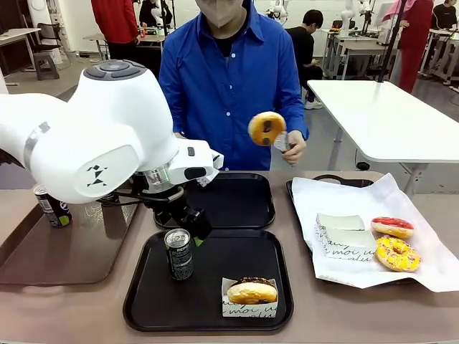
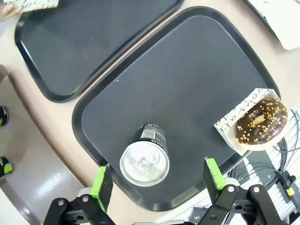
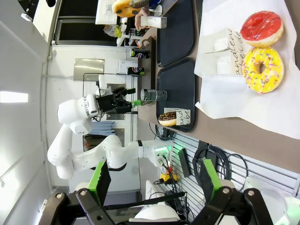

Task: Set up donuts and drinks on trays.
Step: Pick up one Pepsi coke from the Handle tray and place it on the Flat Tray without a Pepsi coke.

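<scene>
A dark drink can stands upright on the near black tray. Just above and behind it hangs my left gripper, open. From the left wrist view the can's silver top lies between the spread green pads, untouched. A chocolate donut in a paper sleeve sits at that tray's front right corner. The far black tray is bare. The person holds a golden donut above it. My right gripper is open and holds nothing.
At the right, a tray with white paper carries a red donut, a yellow sprinkled donut and white sleeves. A long brown tray at the left holds two more cans.
</scene>
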Tool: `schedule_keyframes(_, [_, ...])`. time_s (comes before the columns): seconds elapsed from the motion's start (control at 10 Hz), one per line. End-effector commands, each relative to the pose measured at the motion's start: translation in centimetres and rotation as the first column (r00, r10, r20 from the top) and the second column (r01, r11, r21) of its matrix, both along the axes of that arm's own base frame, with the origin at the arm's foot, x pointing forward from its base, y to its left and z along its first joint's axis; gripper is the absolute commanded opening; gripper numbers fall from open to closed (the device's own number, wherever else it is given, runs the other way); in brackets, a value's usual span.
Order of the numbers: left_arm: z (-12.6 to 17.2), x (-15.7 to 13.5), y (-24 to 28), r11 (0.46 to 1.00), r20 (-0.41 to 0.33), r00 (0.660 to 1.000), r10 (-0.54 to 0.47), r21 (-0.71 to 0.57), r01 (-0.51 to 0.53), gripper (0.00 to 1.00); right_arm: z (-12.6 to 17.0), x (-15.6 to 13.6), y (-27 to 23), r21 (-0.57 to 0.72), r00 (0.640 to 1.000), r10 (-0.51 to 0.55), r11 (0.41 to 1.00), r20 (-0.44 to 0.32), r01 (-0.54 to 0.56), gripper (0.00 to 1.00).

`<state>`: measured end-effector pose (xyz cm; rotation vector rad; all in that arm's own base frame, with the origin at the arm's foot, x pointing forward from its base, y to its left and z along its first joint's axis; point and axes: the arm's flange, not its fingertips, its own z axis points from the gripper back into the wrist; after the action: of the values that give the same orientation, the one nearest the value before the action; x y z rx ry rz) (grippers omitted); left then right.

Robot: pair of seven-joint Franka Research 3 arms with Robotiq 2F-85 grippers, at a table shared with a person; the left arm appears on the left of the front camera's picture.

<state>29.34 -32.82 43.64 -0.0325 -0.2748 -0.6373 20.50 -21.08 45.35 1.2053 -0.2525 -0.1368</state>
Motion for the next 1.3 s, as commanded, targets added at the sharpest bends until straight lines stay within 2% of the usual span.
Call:
schedule_keyframes(0.0, [-0.7, 0.0, 0.2, 0.994, -0.029, 0.994, 0.101, 0.036, -0.1, 1.0, -0.1, 0.0, -0.1, 0.019, 1.0, 0.006, 1.0, 0.023, -0.006, 1.0])
schedule_keyframes(0.1, [0.0, 0.0, 0.0, 1.0, 0.0, 1.0, 0.0, 0.0, 0.0, 1.0, -0.1, 0.0, -0.1, 0.019, 1.0, 0.006, 1.0, 0.023, -0.006, 1.0])
schedule_keyframes(0.5, [0.1, -0.2, 0.1, 1.0, -0.009, 1.0, 0.022, 0.008, -0.022, 1.0, -0.1, 0.0, -0.1, 0.019, 1.0, 0.006, 1.0, 0.023, -0.006, 1.0])
schedule_keyframes(0.7, [4.4, 3.2, 5.3, 0.978, -0.017, 0.983, 0.184, -0.099, -0.185, 1.0, -0.1, 0.0, -0.1, 0.019, 1.0, 0.006, 1.0, 0.023, -0.006, 1.0])
schedule_keyframes(0.8, [6.0, 4.5, 8.6, 0.952, -0.025, 0.963, 0.269, -0.141, -0.27, 1.0, -0.1, 0.0, -0.1, 0.019, 1.0, 0.006, 1.0, 0.023, -0.006, 1.0])
schedule_keyframes(0.9, [6.9, 4.7, 12.1, 0.925, -0.08, 0.944, 0.321, -0.188, -0.331, 1.0, -0.1, 0.0, -0.1, 0.019, 1.0, 0.006, 1.0, 0.023, -0.006, 1.0])
schedule_keyframes(1.2, [8.8, 7.5, 23.9, 0.82, -0.17, 0.829, 0.532, -0.14, -0.555, 1.0, -0.1, 0.0, -0.1, 0.019, 1.0, 0.006, 1.0, 0.023, -0.006, 1.0])
